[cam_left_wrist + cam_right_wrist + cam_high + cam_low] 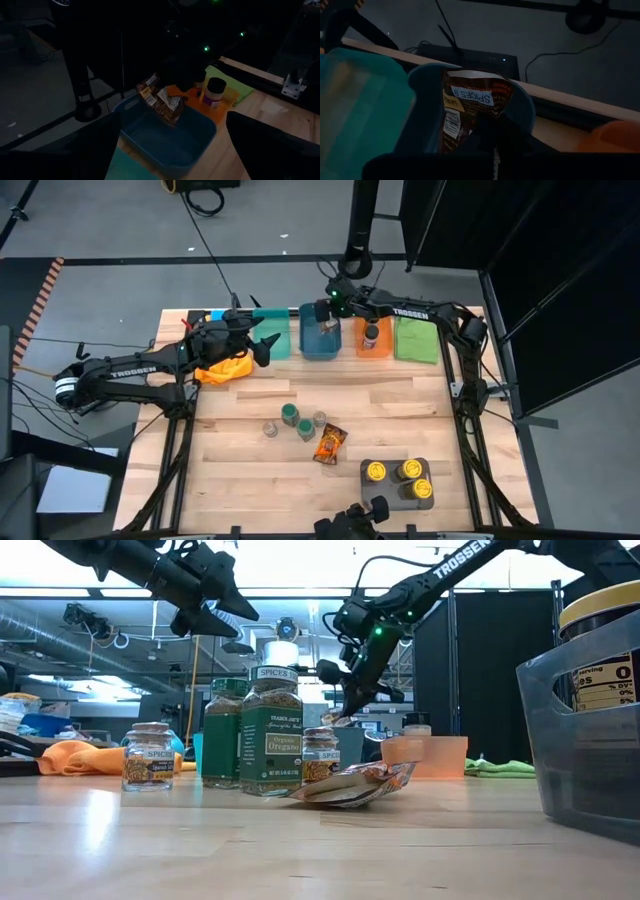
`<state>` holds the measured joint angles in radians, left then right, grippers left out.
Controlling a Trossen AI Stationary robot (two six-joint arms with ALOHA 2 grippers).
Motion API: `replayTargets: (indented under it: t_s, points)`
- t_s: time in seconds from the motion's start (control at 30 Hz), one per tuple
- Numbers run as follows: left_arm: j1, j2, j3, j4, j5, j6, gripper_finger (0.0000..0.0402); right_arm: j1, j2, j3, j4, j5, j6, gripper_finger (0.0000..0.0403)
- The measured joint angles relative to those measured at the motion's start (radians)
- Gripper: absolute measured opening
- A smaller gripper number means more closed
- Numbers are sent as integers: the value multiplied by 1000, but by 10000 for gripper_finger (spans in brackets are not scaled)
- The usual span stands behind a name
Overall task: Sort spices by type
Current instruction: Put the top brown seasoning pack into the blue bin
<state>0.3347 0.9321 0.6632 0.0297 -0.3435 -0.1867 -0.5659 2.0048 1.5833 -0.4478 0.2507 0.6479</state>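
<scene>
My right gripper (pixel 329 318) is shut on a brown foil packet (pixel 160 100) above the blue bin (pixel 320 345) at the table's far edge. My left gripper (pixel 265 346) is open and hovers over the teal bin (pixel 275 340), touching nothing. One jar (pixel 371 335) stands in the orange bin (pixel 373 345). Several small jars (pixel 295 423) stand mid-table, with an orange foil packet (pixel 330 443) lying flat beside them. Three yellow-lidded jars (pixel 398 477) stand on the grey tray (pixel 366 482). My right gripper pinches the brown foil packet between its two fingers at one end (pixel 487 122), coming from above and slanting down. The packet is lifted clear and hangs tilted below the fingers, over the blue bin's opening (pixel 165 140).
An orange cloth (pixel 225 370) lies near the left arm, and a green cloth (pixel 417 340) sits right of the orange bin. The bins line the far edge. Bare wood lies between the bins and the jars mid-table.
</scene>
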Motion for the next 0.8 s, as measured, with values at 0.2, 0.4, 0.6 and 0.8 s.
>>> replayTargets:
  t_s: [0.2, 0.4, 0.6, 0.8]
  points:
    - [0, 0, 0, 1, 0, 3, 369, 0, 0, 0, -1, -1, -13, 23]
    - [0, 0, 0, -1, 0, 3, 369, 0, 0, 0, -2, 1, -20, 45]
    - [0, 0, 0, -1, 0, 19, 369, 0, 0, 0, 6, 18, -28, 86]
    - [0, 0, 0, 0, 0, 29, 369, 0, 0, 0, 6, 18, -31, 115]
